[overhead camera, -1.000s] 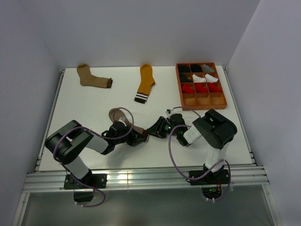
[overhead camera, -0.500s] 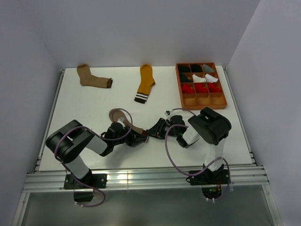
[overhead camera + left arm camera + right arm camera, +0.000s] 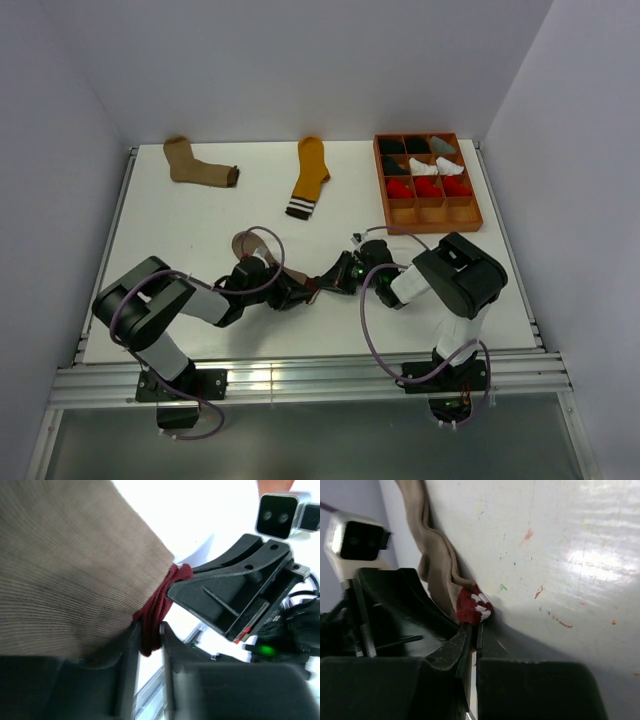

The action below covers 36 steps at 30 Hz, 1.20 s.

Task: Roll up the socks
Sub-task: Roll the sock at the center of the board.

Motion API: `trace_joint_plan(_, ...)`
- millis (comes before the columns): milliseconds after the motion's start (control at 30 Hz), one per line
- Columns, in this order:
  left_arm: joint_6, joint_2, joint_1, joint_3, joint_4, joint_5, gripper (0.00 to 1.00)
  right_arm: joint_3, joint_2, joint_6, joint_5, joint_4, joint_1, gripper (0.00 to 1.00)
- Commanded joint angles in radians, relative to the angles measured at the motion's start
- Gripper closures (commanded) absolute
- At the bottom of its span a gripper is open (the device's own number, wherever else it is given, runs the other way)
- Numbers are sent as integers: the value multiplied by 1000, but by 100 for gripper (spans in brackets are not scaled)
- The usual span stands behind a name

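Top external view: the left gripper (image 3: pixel 299 291) and the right gripper (image 3: pixel 323 283) tip to tip, low over the near middle of the white table (image 3: pixel 200 225). Stretched flat on the table from behind the left gripper up to that meeting place, the light brown sock (image 3: pixel 246 243), partly hidden under the left arm (image 3: pixel 215 300) and its cable (image 3: pixel 268 235). Farther back, well apart from both arms: the tan sock (image 3: pixel 195 167) with dark cuff at the left and the mustard yellow sock (image 3: pixel 310 175) in the middle, both flat and unrolled. At the back right, the orange tray (image 3: pixel 478 208), with rolled bundles (image 3: pixel 428 187) of black, grey, white and red in its three rear rows.

Left wrist view: ribbed brown cloth filling the upper left, gathered down into the red cuff (image 3: pixel 156 611). Opening around that cuff, the left fingers (image 3: pixel 127 675), with the cloth between them. Touching the same cuff from the right, the black tip of the right gripper.

Right wrist view: pressed nearly together with only a thin slit between, the right fingers (image 3: pixel 451 655), pinching the edge of the red cuff, here with white marks, at their tips. Sock body running up and away along the table, just beside the left gripper.
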Motion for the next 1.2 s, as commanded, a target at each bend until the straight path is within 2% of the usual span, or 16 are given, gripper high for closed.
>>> trace_joint_plan(0,130,-79,-2,49,-207,-81,64,66,-74,-101,63,-231,-6,100)
trace_joint_plan(67,170,-141,-16,89,-290,-153,55,84,-88,-127,86,-334,-3,100)
trace_joint_plan(100,219,-164,-25,107,-389,-188,48,110,-99,-134,95,-373,-2,100)
trace_joint_plan(167,281,-226,-71,175,-491,-324,44,138,-111,-154,110,-484,7,100)
trace_joint_plan(233,400,-265,-155,256,-630,-452,44,176,-117,-159,132,-552,12,100)
trace_joint_plan(333,525,-274,-288,325,-721,-699,43,241,-122,-168,159,-695,18,100)
trace_joint_plan(400,594,-270,-342,336,-731,-844,44,294,-128,-176,193,-804,24,100)
trace_joint_plan(500,669,-238,-421,347,-722,-984,47,368,-134,-185,228,-936,32,100)
trace_joint_plan(633,756,-173,-513,356,-656,-1075,48,445,-124,-199,254,-1055,38,100)
trace_joint_plan(733,799,-130,-539,365,-619,-1109,49,486,-113,-210,261,-1130,44,100)
trace_joint_plan(1000,939,-75,-588,394,-507,-1146,47,536,-81,-211,273,-1184,67,100)
trace_joint_plan(1167,1003,-52,-603,405,-447,-1109,47,552,-61,-208,267,-1200,73,100)
